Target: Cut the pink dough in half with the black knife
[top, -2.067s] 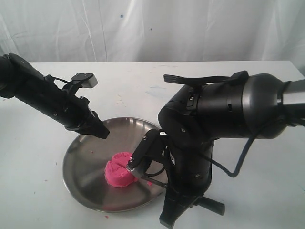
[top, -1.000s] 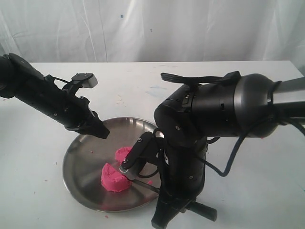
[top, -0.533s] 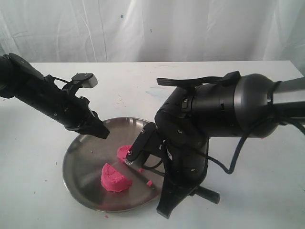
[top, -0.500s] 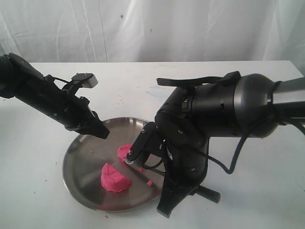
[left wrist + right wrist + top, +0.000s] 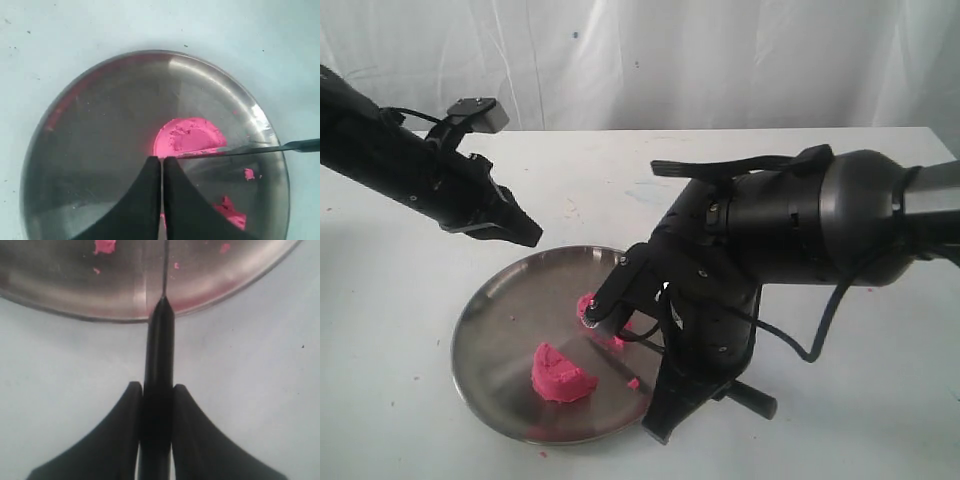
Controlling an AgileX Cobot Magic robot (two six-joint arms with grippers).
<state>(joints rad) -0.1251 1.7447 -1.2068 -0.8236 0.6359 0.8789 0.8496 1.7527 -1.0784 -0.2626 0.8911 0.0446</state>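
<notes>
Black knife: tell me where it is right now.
In the right wrist view the black knife is clamped by its handle in the right gripper; its blade reaches over the rim of the steel plate, next to one pink dough half.

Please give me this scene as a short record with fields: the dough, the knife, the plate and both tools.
dough: cut, two pieces lying apart in the plate
knife: held by its handle, blade over the plate between the two pieces
plate: steel, holds both pieces
left tool: shut, holds nothing, clear of the dough
right tool: shut on the knife handle
task: the cut looks done
</notes>
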